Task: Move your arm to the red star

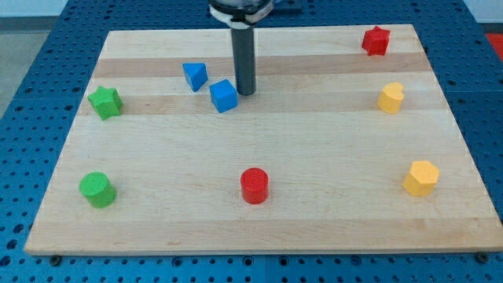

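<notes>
The red star [376, 40] lies near the top right corner of the wooden board [314, 134]. My tip [246, 93] rests on the board at the upper middle, far to the left of the red star. It stands just right of the blue cube [223, 96], close to touching it. A blue triangle block [195, 75] lies a little further left.
A green star [104, 102] lies at the left edge and a green cylinder [97, 189] at the lower left. A red cylinder [254, 185] is at the bottom middle. A yellow heart-like block [391, 98] and a yellow hexagon [420, 178] lie at the right.
</notes>
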Tool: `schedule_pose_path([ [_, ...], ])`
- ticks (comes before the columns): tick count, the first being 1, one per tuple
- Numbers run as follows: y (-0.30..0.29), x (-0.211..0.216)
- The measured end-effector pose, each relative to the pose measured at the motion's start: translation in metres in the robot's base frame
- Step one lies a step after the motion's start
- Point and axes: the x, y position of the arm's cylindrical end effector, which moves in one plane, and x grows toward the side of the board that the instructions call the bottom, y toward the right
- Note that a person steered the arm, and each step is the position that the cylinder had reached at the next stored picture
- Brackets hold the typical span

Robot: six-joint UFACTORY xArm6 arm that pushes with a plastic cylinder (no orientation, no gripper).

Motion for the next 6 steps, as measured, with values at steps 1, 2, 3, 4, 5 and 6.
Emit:
schedule_pose_path([
  [1,0.036,-0.006],
  [2,0.067,-0.01],
  [3,0.092,-0.057],
  [4,0.12,-0.109],
  [5,0.143,-0.159],
  [6,0.15,-0.16],
])
